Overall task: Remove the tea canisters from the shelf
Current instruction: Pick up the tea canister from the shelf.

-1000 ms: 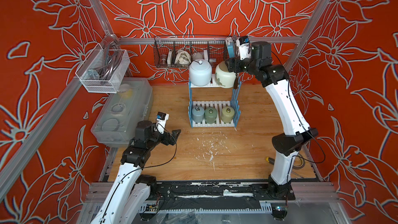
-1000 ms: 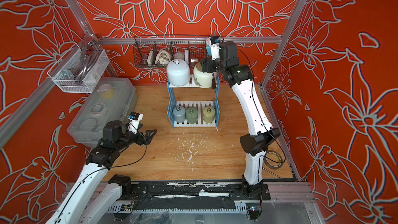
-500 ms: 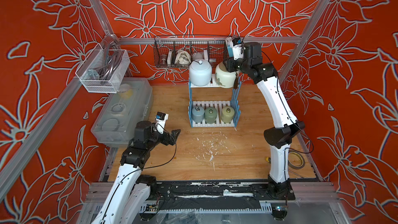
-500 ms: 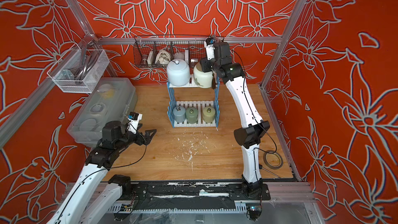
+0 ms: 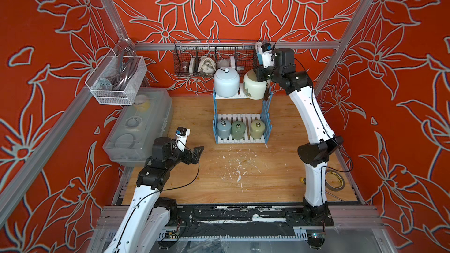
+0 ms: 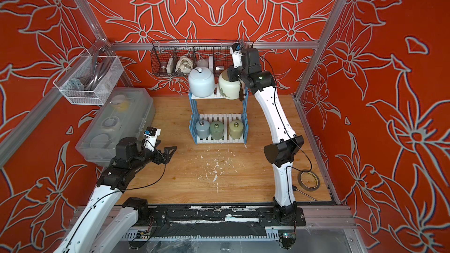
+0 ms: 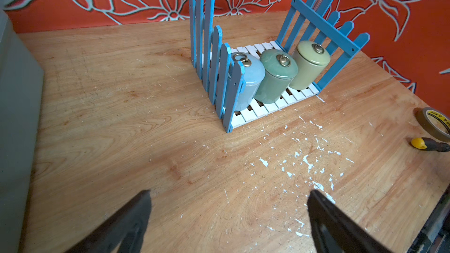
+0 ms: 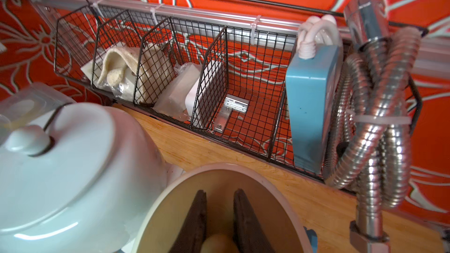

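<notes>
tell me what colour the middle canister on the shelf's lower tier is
The middle canister is green; clearest in the left wrist view.

Both top views look steeply down on the whole counter (image 5: 194, 186) around the shelf (image 5: 239, 117); the left wrist view faces the shelf from low, the right sits close above it.
</notes>
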Motion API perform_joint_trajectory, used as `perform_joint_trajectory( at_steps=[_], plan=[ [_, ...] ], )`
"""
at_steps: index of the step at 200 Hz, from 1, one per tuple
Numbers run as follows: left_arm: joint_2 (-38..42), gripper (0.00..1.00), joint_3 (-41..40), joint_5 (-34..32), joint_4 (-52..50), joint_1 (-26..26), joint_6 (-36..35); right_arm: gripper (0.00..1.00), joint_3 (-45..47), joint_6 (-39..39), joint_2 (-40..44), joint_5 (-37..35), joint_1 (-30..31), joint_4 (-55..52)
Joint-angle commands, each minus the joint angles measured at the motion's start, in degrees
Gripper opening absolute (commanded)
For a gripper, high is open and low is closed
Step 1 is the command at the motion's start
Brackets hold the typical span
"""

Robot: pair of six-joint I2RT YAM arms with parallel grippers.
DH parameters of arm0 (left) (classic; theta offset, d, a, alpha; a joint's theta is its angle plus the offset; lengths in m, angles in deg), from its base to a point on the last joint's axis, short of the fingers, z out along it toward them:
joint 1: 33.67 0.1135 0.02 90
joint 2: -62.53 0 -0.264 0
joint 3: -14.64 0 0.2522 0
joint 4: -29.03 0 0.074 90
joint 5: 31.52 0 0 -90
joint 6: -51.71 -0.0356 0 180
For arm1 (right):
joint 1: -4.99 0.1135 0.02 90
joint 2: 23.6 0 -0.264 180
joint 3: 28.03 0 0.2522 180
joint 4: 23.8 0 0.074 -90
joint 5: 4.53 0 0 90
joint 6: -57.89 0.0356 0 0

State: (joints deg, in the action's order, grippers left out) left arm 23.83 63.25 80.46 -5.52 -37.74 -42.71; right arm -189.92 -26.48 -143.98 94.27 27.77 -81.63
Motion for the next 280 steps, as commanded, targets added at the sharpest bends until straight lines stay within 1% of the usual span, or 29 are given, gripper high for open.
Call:
perform_joint_trajectory(
  at_steps=[1, 3, 68, 103, 134, 196, 248, 280],
  plan=[
    [0.65, 0.99, -0.45, 0.57, 1.26, 0.39, -0.23, 0.01, -0.71, -0.34, -1.69, -0.62, 0.37, -2.86],
    [0.58, 0.99, -0.43, 0.54, 1.28, 0.39, -0.23, 0.00, -0.63, -0.33, -1.59, -0.60, 0.41, -2.84],
    [0.71, 0.99, -0.76, 0.09, 1.29, 0.38, -0.41, 0.00, -1.10, -0.70, 1.06, -2.18, 1.21, -2.05],
    [0.82, 0.99, -0.86, 0.32, 1.54, 0.50, -0.41, 0.00, -3.82, 0.20, 1.86, -3.15, 1.29, -1.81],
    [1.20, 0.99, -1.14, 0.66, 1.62, 0.47, -0.49, 0.00, -3.71, 1.10, 3.89, -3.08, 1.56, 0.08],
    [0.65, 0.99, -1.04, 0.57, 1.55, 0.38, -0.58, 0.00, -3.08, 1.81, 9.73, -3.69, 2.52, 0.08],
    [0.56, 0.99, -0.86, 0.48, 1.37, 0.21, -0.58, 0.00, 8.09, 2.10, 19.50, -4.30, 2.97, 3.44],
    [0.68, 0.99, -1.02, 0.61, 1.45, -0.05, -0.68, 0.00, 20.02, 2.34, 27.89, -4.69, 3.06, 7.75]
  ],
)
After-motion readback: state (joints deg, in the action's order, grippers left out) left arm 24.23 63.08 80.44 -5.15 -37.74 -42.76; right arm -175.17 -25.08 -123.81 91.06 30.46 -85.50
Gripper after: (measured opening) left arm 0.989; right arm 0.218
